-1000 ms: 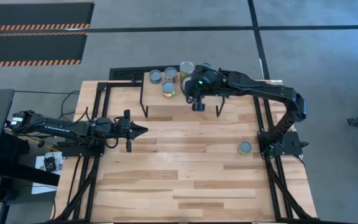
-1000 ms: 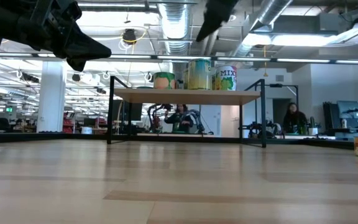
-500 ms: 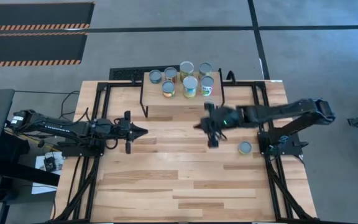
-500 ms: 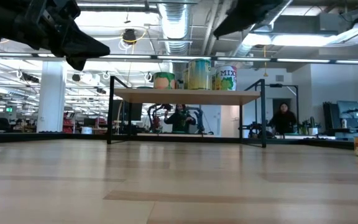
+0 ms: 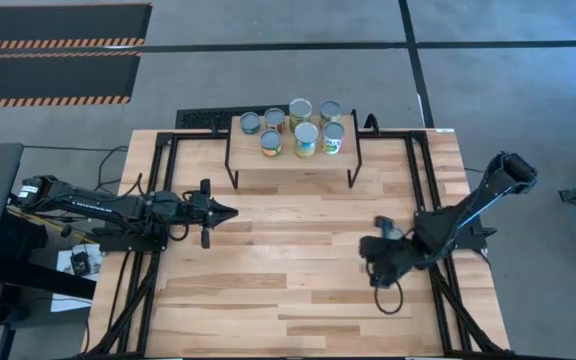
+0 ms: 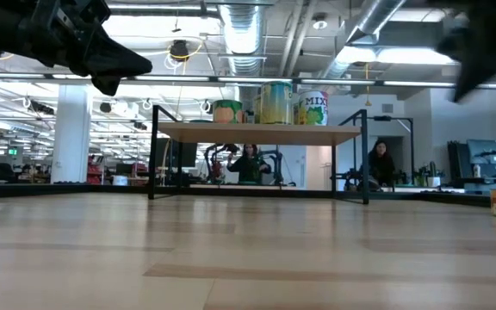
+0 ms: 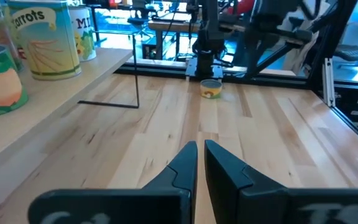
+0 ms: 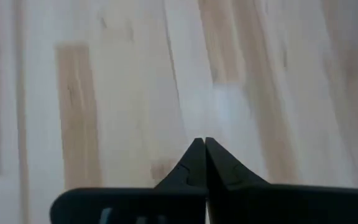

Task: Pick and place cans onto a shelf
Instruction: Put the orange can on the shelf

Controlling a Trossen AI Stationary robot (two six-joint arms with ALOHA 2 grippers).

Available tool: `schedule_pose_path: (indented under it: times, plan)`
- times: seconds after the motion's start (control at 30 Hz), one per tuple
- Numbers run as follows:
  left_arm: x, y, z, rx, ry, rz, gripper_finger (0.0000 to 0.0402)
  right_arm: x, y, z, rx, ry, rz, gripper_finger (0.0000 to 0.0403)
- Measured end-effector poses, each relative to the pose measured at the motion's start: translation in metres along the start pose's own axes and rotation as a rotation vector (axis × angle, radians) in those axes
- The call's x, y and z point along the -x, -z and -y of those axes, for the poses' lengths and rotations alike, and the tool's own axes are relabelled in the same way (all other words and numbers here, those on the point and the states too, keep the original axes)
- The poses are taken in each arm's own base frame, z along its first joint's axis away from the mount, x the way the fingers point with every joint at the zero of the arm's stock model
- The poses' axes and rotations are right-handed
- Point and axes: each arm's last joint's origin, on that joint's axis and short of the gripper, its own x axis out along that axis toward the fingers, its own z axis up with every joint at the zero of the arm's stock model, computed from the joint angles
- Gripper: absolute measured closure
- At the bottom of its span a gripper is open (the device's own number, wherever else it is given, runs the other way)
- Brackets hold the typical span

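Standing upright on the tabletop point(image 5: 268, 270), the loose can point(image 7: 211, 88) is the one tin not yet on the shelf point(image 5: 293, 160). It shows plainly only in the left wrist view, close in front of the right arm's base, with its round lid up and its long axis vertical. Seven other cans point(image 5: 306, 136) are already grouped on the shelf at the far edge of the table, well apart from the loose one.

From above, the right arm covers most of the spot where that can sits, so how it lies against the fingers cannot be read exactly. It appears to be just beside the wrist, on the side toward the shelf and the arm's base. The right gripper point(image 5: 373, 258) is well above the table with its fingers pressed together and nothing between them. Its own camera sees only bare planks, so the can is outside the line the fingers point along. My judgement is that the arm must swing back toward the can and part its fingers before any grasp.

The right arm is by far the nearer; its elbow is folded high and outward, the forearm reaching back in toward the table's middle. The left gripper point(image 5: 230, 210) waits level at the left side, fingers nearly touching, aimed across the table.
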Motion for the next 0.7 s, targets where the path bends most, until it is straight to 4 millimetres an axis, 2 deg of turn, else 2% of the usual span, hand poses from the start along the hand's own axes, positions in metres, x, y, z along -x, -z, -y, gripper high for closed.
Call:
schedule_pose_path:
  times: [0.13, 0.23, 0.57, 0.7]
  plan:
    - [0.000, -0.001, 0.000, 0.007, 0.001, 0.008, 0.0384, 0.010, 0.028, 0.002, -0.151, 0.143, -0.153, 0.0390]
    - [0.000, -0.001, 0.000, 0.011, 0.000, 0.007, 0.0384, 0.013, 0.038, 0.009, -0.261, 0.240, -0.212, 0.0374]
    - [0.000, 0.000, 0.000, 0.022, -0.002, 0.002, 0.0384, -0.026, 0.061, 0.033, -0.450, 0.300, -0.350, 0.0267]
    - [0.000, 0.000, 0.000, 0.022, -0.002, 0.002, 0.0385, -0.032, 0.064, 0.043, -0.494, 0.329, -0.386, 0.0239]
